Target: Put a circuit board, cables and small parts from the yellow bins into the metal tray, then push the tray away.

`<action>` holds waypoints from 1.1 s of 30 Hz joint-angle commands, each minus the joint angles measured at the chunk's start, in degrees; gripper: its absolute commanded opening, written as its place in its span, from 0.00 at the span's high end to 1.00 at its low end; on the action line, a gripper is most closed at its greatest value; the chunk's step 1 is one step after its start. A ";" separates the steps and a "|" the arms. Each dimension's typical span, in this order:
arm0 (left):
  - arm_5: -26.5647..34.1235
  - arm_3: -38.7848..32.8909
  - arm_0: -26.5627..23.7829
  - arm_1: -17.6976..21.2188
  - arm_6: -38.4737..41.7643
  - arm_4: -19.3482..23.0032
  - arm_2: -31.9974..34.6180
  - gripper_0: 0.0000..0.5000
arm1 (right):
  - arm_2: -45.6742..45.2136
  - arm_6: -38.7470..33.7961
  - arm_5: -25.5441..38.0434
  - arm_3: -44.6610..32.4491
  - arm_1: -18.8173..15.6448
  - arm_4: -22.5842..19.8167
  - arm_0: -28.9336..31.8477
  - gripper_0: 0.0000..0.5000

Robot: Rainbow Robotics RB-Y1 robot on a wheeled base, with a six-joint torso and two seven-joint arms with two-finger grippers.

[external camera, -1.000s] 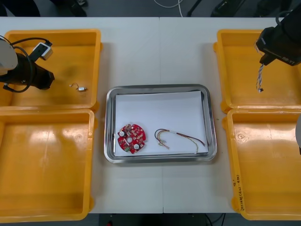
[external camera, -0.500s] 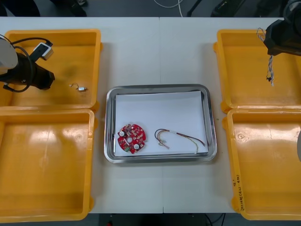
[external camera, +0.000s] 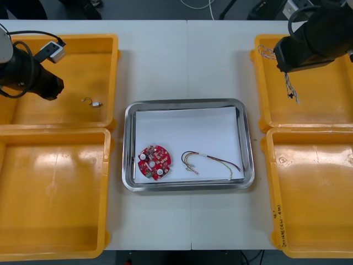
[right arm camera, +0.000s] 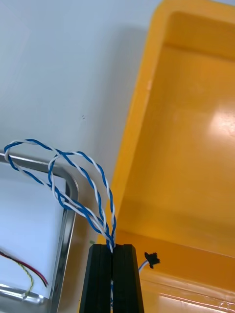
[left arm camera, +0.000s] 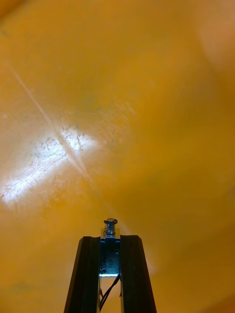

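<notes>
Right claw [right arm camera: 112,247]: clamped on twisted blue and white cable [right arm camera: 73,181], held right of metal tray [external camera: 187,103]. Left claw [left arm camera: 110,239]: clamped on small metal part [left arm camera: 110,229], held left of tray.

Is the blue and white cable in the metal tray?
No, the right gripper holds the blue and white cable above a yellow bin.
</notes>
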 commanded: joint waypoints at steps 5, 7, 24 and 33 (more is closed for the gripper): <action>10.12 -11.64 -2.54 0.73 18.82 -2.36 3.03 1.00 | 9.34 3.42 0.24 -5.14 -4.31 -6.42 0.11 1.00; 12.32 -13.67 -2.54 0.64 20.49 -2.54 3.29 1.00 | 9.87 3.69 0.24 -5.67 -4.40 -7.03 0.11 1.00; 28.58 -35.64 1.15 -3.14 29.01 -4.29 6.11 1.00 | 8.03 4.39 0.24 -6.11 -4.40 -4.92 0.46 1.00; 33.55 -46.62 2.12 -8.24 38.59 -5.00 4.44 1.00 | 8.03 4.04 0.24 -6.11 -4.31 -4.48 0.73 1.00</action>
